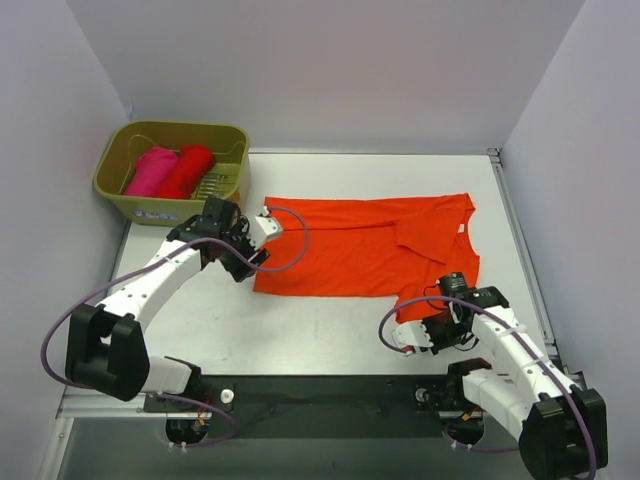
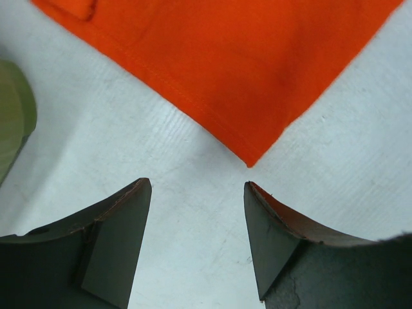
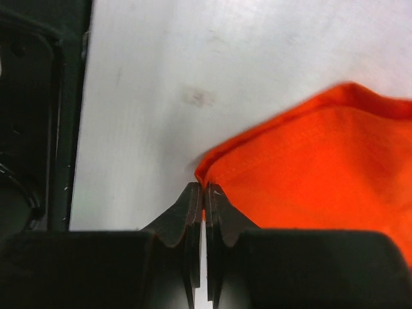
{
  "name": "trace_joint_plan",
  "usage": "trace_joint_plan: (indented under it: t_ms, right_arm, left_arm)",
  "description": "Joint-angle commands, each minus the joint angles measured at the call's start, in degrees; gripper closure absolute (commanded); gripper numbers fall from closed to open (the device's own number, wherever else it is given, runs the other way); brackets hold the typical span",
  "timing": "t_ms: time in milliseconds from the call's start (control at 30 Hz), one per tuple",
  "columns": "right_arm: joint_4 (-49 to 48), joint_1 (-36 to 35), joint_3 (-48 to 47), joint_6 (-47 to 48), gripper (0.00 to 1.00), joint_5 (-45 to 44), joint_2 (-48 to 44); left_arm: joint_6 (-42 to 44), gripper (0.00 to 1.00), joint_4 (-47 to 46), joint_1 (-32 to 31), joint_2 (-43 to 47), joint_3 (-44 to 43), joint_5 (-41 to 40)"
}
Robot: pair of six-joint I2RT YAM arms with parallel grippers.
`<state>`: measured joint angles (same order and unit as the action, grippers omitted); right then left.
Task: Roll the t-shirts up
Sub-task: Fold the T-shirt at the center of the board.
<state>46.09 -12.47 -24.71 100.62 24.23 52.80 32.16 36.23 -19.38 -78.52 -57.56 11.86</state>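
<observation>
Now: the two arms are getting set at the orange shirt (image 1: pixel 350 250), I think to start rolling it.
Orange shirt: it is lying flat in the middle of the desk (image 1: pixel 300 335), with its neck end pointing right and one sleeve sticking out toward the arms.
Other shirts: the pink shirt (image 1: pixel 150 170) and the red shirt (image 1: pixel 188 170) are sitting bundled side by side in the basket (image 1: pixel 115 170) at the far left, so they are looking done.
Left end effector (image 1: pixel 262 225): it is hanging with its fingers wide apart, holding nothing. In the left wrist view, the shirt's corner is pointing at the gap but is not inside it.
Why there: I think it is lining up so the corner can slide in between the fingers.
Right end effector (image 1: pixel 412 328): its fingers are pressing tight together at the tip of the near sleeve. In the right wrist view, they are touching the cloth edge, but I cannot tell if any cloth is caught.
Why there: a pinch on that tip is likely for lifting or folding the sleeve in.
Edges: the basket is sitting just beside the left end effector. The neck end is lying near the desk's right side.
Open room: bare desk is showing in front of the shirt and to its left, so there is room for rolling toward the arms.
Watch out: the left arm is risking a bump on the basket.
</observation>
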Motion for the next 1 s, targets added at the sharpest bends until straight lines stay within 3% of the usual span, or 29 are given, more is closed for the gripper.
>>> trace_joint_plan:
  t_ms: [0,167,267,500,600,967]
  right_arm:
    - [6.91,0.34,-5.87,-11.21,1.0,0.12,-2.51]
    - [7.0,0.43,-7.72,-28.44,1.0,-2.87,-6.99]
    - [5.6,0.25,-6.41,-37.47,1.0,-5.15,-9.28]
    - [2.87,0.25,-6.4,-48.92,1.0,-10.34,-10.7]
    - [2.26,0.25,-6.84,-51.13,1.0,-10.25,-9.82]
    - [0.41,0.25,-9.13,-49.9,1.0,-10.87,-4.9]
  left_arm:
    - [12.72,0.3,6.13,0.39,4.5,3.31,10.81]
    - [30.2,0.31,12.28,0.3,9.44,7.81,20.91]
    - [37.32,0.33,12.2,0.3,9.7,10.79,20.4]
    - [42.98,0.34,-0.87,0.3,9.8,16.42,20.74]
    - [44.3,0.35,-4.66,0.22,6.56,16.17,20.05]
    - [48.35,0.5,-3.97,0.3,-2.86,12.47,16.89]
